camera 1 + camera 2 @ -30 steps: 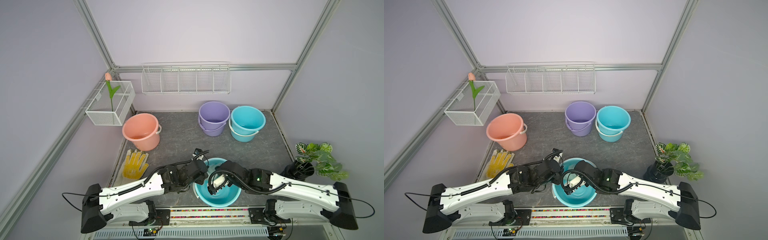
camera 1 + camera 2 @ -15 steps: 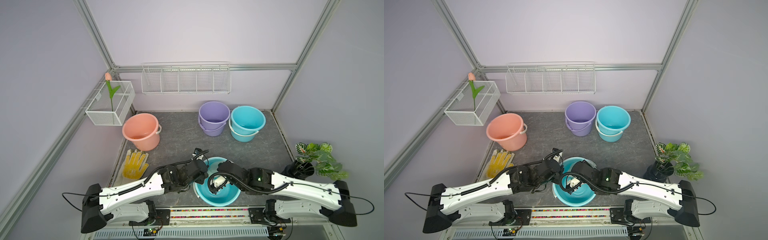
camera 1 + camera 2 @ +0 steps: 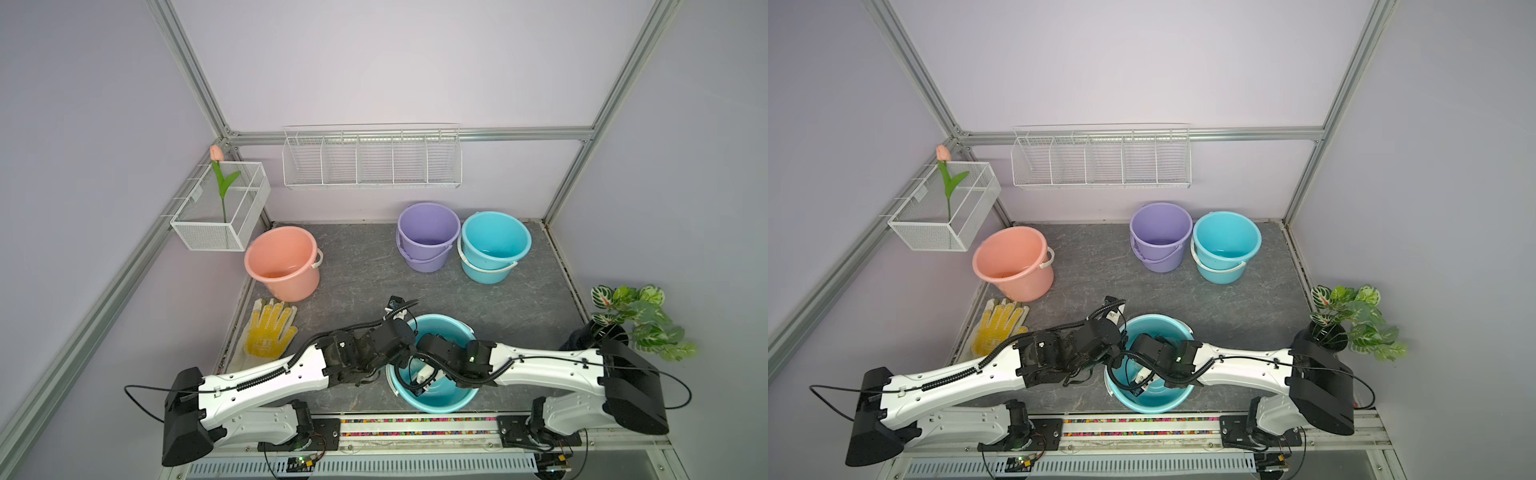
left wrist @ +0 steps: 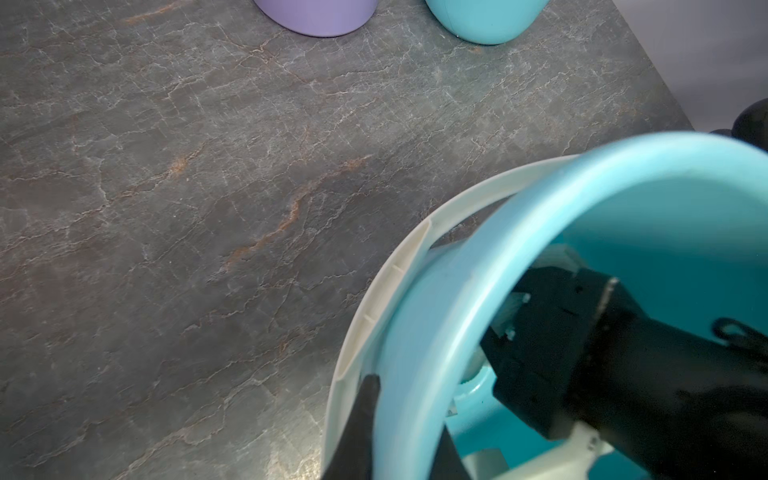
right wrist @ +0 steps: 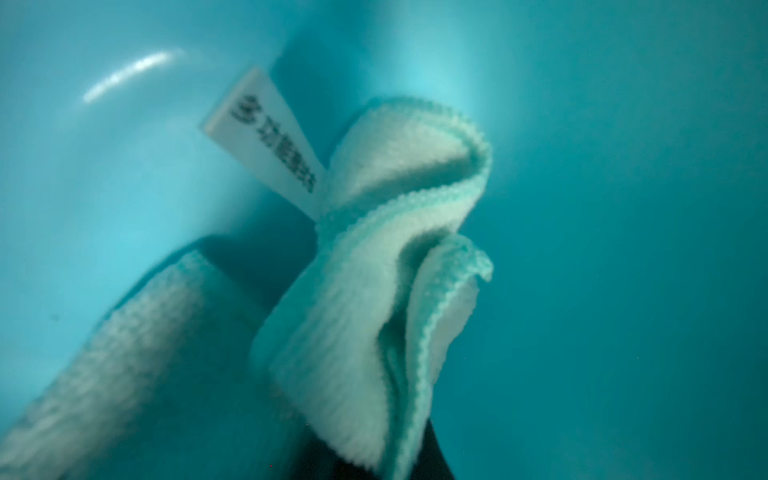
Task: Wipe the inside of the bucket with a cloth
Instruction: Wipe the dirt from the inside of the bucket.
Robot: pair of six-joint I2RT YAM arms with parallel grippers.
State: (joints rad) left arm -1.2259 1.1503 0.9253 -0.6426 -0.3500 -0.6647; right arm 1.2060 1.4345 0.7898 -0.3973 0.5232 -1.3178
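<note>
Left gripper (image 4: 405, 436) is clamping the rim of the near turquoise bucket (image 3: 440, 404), one finger outside, one inside. Right gripper (image 3: 419, 380) is reaching inside that bucket, jaws pressed together, pinching the bunched mint-green cloth (image 5: 374, 291); white label (image 5: 266, 141) is showing.

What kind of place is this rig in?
Likely a staged lab test cell: aluminium frame posts around plain lilac panels, a mounting rail along the front, and props like a pink bucket and a wire basket holding one tulip.

Left claw (image 4: 405, 440) and right claw (image 5: 374, 453) clamped, arms angled inward.
</note>
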